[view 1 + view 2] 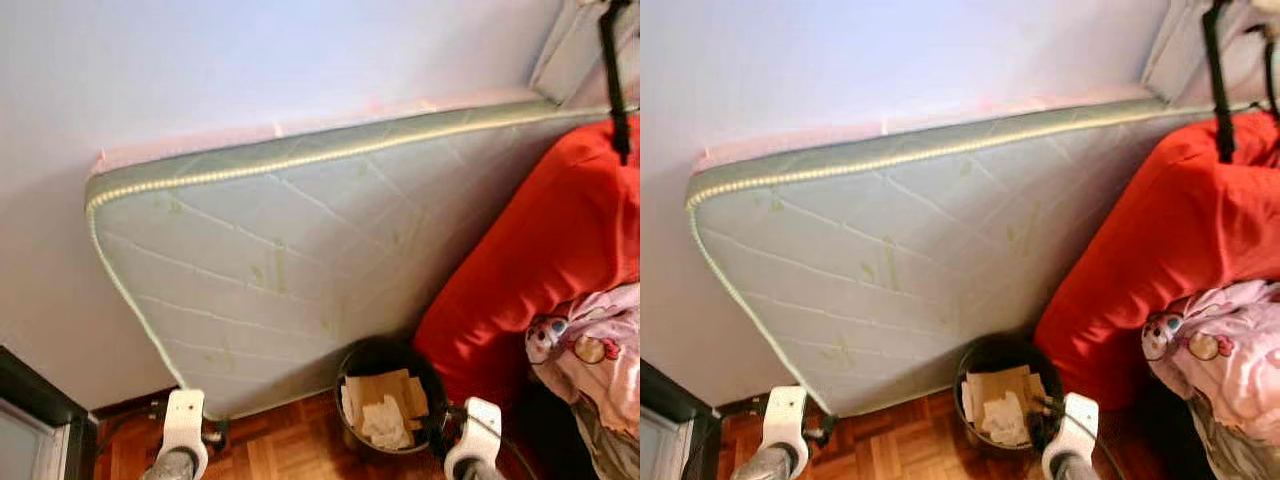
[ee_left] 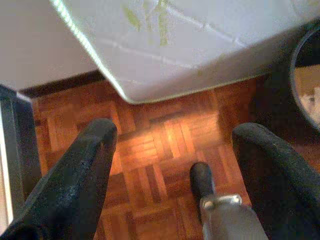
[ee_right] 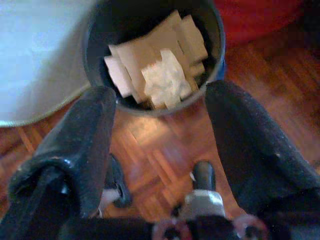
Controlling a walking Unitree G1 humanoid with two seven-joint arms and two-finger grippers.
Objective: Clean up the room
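Both grippers hang low at the near edge of the head views, the left gripper [image 2: 172,165] at 7 o'clock and the right gripper [image 3: 157,150] at 5 o'clock, each with its black fingers spread apart and nothing between them. Just beyond the right gripper, at about 6 o'clock, a dark round bin [image 1: 385,360] stands on the parquet floor [image 1: 280,450], holding flat pieces of cardboard [image 3: 145,47] with crumpled white paper [image 3: 167,80] on top. In the right wrist view the bin sits just past the fingertips, apart from them. Behind the bin, a pale quilted mattress [image 1: 290,250] with a green piped edge stands on its side, leaning against the white wall [image 1: 250,60] and reaching from 9 o'clock to 1 o'clock; its lower corner meets the floor near the left gripper. At 3 o'clock a large red cushion [image 1: 540,260] presses against the mattress and is at the bin's right side. A pink printed cloth [image 1: 590,345] lies over the cushion at 4 o'clock. At 8 o'clock a dark frame [image 1: 40,400] stands against the wall.
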